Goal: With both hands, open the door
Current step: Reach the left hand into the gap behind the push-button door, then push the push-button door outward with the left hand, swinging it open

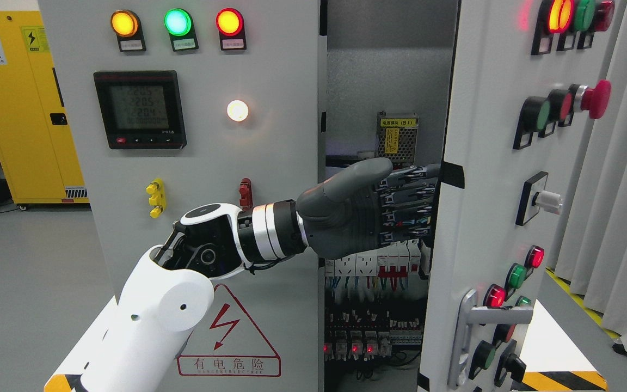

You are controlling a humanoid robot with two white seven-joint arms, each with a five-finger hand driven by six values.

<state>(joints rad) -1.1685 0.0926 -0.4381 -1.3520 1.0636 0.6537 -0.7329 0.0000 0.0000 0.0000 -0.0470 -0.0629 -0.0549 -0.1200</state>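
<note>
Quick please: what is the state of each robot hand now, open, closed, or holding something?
Left hand: reaches into the gap beside the right door; its fingers are stretched out straight, so it is open.
Right hand: not in view.

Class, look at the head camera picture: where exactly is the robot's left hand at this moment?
In the head view, the left hand is just right of centre, reaching into the gap between the left door and the swung-open right door, in front of the cabinet's wiring.

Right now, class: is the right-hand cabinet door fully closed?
No: the right door stands swung open, showing the wiring inside, with the left hand reaching into the gap.
</note>
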